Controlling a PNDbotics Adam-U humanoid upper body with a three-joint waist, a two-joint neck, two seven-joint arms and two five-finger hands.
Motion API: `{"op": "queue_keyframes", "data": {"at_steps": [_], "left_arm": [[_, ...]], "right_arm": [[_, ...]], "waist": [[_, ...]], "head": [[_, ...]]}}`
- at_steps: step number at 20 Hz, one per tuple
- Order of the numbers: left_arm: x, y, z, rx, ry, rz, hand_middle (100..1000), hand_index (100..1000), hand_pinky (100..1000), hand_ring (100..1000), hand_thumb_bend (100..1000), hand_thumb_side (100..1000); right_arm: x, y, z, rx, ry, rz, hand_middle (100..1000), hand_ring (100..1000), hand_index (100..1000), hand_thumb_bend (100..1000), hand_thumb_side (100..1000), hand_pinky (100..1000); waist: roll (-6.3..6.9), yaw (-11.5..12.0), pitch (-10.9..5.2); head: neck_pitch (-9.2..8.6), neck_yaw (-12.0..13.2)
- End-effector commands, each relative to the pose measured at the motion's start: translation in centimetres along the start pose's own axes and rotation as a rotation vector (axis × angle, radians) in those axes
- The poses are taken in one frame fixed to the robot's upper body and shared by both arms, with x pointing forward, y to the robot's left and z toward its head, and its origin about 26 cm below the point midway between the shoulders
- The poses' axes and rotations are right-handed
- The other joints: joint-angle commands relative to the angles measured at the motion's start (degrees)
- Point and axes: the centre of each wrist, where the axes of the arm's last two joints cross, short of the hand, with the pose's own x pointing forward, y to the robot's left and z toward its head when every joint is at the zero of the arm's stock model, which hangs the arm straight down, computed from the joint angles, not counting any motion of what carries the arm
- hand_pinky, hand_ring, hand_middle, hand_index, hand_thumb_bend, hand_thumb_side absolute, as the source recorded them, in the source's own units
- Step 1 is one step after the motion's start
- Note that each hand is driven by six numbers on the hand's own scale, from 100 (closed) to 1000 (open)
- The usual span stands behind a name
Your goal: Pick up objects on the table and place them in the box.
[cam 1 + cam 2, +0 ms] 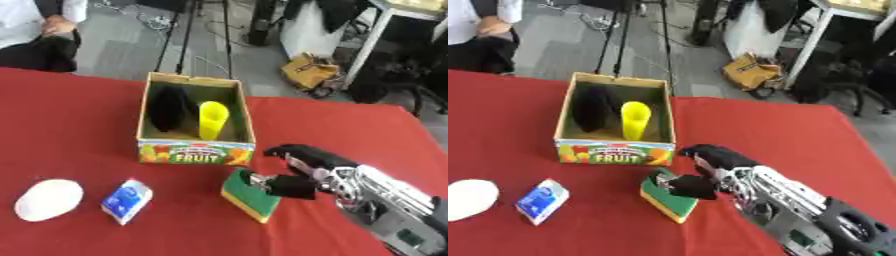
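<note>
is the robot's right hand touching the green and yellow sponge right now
Not touching. In the left eye view the right hand has its fingertips above the sponge, not on it.

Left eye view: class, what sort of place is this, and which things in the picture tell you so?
Probably a lab or workshop set up for robot trials. A robot's right hand is above a sponge on a red-covered table, tripod legs stand on the grey floor behind, and a white desk with clutter fills the far corner.

The white object is near the left edge.
</note>
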Motion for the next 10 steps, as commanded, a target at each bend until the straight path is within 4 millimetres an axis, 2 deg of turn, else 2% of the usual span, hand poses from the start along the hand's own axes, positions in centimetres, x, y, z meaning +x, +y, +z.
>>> {"op": "queue_keyframes", "data": {"at_steps": [1,10], "left_arm": [[0.30,0.28,-0.83,0.002,-0.031,-0.001,945,971,1000,1000,100,1000],[0.31,0.23,-0.90,-0.005,-0.031,0.001,937,968,1000,1000,100,1000]], "right_arm": [[-0.36,-0.41,-0.22,0.104,0.106,-0.053,951,1000,1000,524,1000,961],[-0.84,0.40,-0.96,0.165,0.094,-0.063,957,1000,1000,586,1000,966]], "waist": [[0.59,0.0,-0.83],[0.58,0.2,-0.72]], "head": [[-0.32,-0.3],[-0.33,-0.5]]}}
